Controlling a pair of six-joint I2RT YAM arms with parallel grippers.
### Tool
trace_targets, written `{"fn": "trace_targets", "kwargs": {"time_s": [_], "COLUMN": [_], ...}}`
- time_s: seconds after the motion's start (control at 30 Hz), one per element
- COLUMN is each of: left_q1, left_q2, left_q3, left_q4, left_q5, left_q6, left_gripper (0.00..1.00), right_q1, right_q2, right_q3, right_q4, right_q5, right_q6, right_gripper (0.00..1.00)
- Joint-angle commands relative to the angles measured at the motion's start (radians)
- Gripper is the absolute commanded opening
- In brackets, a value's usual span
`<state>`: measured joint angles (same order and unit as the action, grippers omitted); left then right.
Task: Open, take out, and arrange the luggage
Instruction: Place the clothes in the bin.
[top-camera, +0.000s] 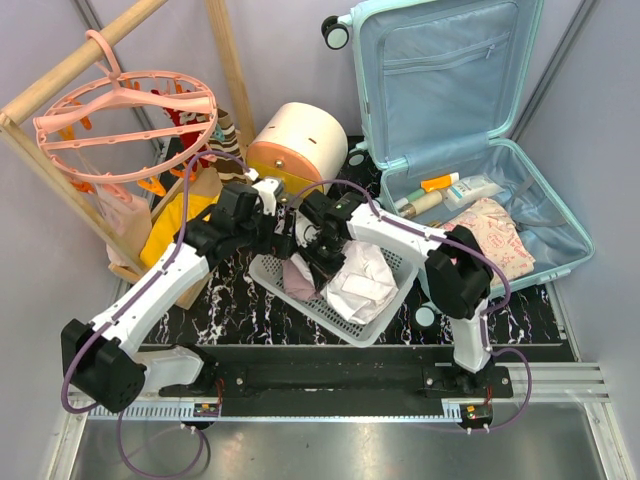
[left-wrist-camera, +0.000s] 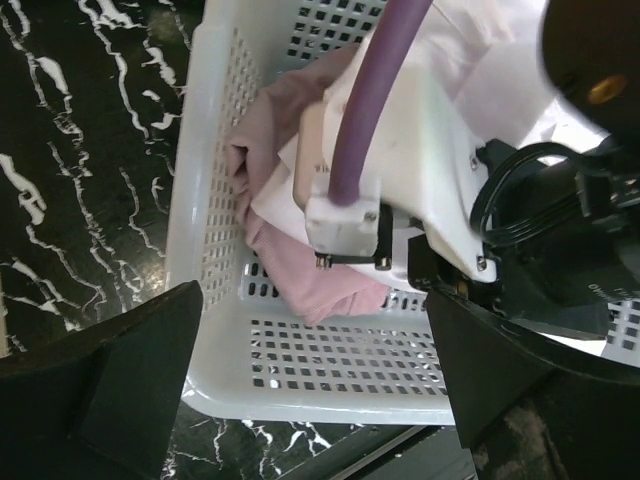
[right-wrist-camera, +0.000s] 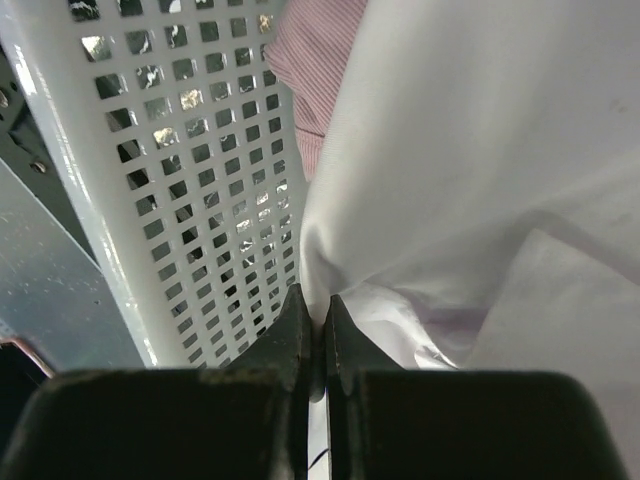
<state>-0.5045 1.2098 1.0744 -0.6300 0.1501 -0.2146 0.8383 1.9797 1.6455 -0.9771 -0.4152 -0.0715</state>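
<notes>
Top external view: pale mint-blue hard-shell suitcase, open, lid upright showing light blue lining with zip pocket, lower shell holding bottles and floral cloth; well apart from both grippers, beyond and to the right of the right gripper. White perforated plastic basket, directly beneath both grippers, on black marbled tabletop; contains crumpled pink garment and white garment. Left gripper: fingers spread wide, holding nothing, over the basket's edge, pink garment just ahead. Right gripper: fingers pressed together inside the basket, tips at a fold of the white garment beside the basket wall; whether fabric is pinched cannot be told.
</notes>
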Motion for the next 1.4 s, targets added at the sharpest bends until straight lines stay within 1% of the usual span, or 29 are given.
{"fn": "trace_targets", "kwargs": {"time_s": [0.0, 0.07, 0.33, 0.4, 0.47, 0.5, 0.57, 0.6, 0.67, 0.73, 0.9, 0.93, 1.0, 1.03, 1.07, 1.1, 1.13, 1.17, 1.2, 1.23, 1.27, 1.3, 1.37], "left_q1": [-0.005, -0.003, -0.003, -0.005, -0.005, -0.003, -0.005, -0.005, -0.005, -0.005, -0.003, -0.005, -0.005, -0.005, -0.005, -0.003, -0.005, -0.003, -0.005, -0.005, -0.006, -0.006, -0.008], "left_q2": [-0.041, -0.041, -0.015, -0.001, 0.013, 0.014, 0.013, 0.013, 0.014, 0.019, 0.027, 0.025, 0.027, 0.028, 0.03, 0.031, 0.039, 0.043, 0.046, 0.056, 0.06, 0.066, 0.077], "left_q3": [-0.004, -0.005, 0.004, 0.01, 0.021, 0.022, 0.027, 0.027, 0.027, 0.024, 0.028, 0.03, 0.033, 0.032, 0.03, 0.03, 0.03, 0.032, 0.033, 0.038, 0.042, 0.048, 0.064], "left_q4": [0.058, 0.058, 0.064, 0.062, 0.064, 0.065, 0.069, 0.07, 0.07, 0.07, 0.072, 0.07, 0.072, 0.07, 0.072, 0.073, 0.076, 0.078, 0.084, 0.088, 0.085, 0.087, 0.087], "left_q5": [-0.012, -0.014, -0.02, -0.011, -0.006, -0.007, -0.018, -0.021, -0.03, -0.026, -0.03, -0.04, -0.044, -0.044, -0.044, -0.043, -0.038, -0.035, -0.031, -0.026, -0.023, -0.02, -0.02], "left_q6": [-0.014, -0.014, -0.005, 0.0, 0.006, 0.011, 0.018, 0.02, 0.024, 0.024, 0.024, 0.026, 0.029, 0.029, 0.026, 0.024, 0.023, 0.021, 0.02, 0.02, 0.023, 0.026, 0.037], "left_gripper": [0.99, 0.99, 0.99, 0.99, 0.99, 0.99, 0.99, 0.99, 0.99, 0.99, 0.99, 0.99, 0.99, 0.99, 0.99, 0.99, 0.99, 0.99, 0.99, 0.99, 0.99, 0.99, 0.99], "right_q1": [0.03, 0.038, 0.053, 0.054, 0.053, 0.053, 0.051, 0.05, 0.042, 0.032, 0.005, -0.01, -0.108, -0.16, -0.201, -0.287, -0.326, -0.358, -0.43, -0.465, -0.505, -0.569, -0.622], "right_q2": [0.045, 0.06, 0.076, 0.074, 0.064, 0.058, 0.035, 0.019, -0.024, -0.045, -0.149, -0.2, -0.254, -0.278, -0.324, -0.346, -0.379, -0.392, -0.4, -0.398, -0.392, -0.386, -0.368], "right_q3": [0.046, 0.062, 0.076, 0.076, 0.077, 0.082, 0.106, 0.111, 0.128, 0.146, 0.172, 0.171, 0.165, 0.165, 0.166, 0.166, 0.165, 0.163, 0.162, 0.157, 0.149, 0.142, 0.105], "right_q4": [-0.029, -0.064, -0.08, -0.083, -0.08, -0.072, -0.072, -0.055, -0.038, -0.026, -0.028, -0.02, -0.014, -0.011, -0.012, -0.02, -0.026, -0.046, -0.063, -0.083, -0.104, -0.15, -0.188], "right_q5": [-0.042, -0.05, -0.054, -0.045, -0.004, 0.016, 0.048, 0.059, 0.072, 0.07, 0.13, 0.153, 0.153, 0.171, 0.194, 0.216, 0.272, 0.309, 0.34, 0.377, 0.386, 0.392, 0.447], "right_q6": [-0.076, -0.091, -0.125, -0.126, -0.102, -0.085, -0.057, -0.051, -0.025, -0.007, 0.036, 0.065, 0.142, 0.215, 0.251, 0.28, 0.333, 0.363, 0.395, 0.474, 0.517, 0.557, 0.648], "right_gripper": [0.0, 0.0, 0.0, 0.04, 0.11, 0.26, 0.44, 0.59, 0.68, 0.74, 0.76, 0.77, 0.77, 0.77, 0.77, 0.78, 0.78, 0.79, 0.8, 0.8, 0.79, 0.77, 0.74]}}
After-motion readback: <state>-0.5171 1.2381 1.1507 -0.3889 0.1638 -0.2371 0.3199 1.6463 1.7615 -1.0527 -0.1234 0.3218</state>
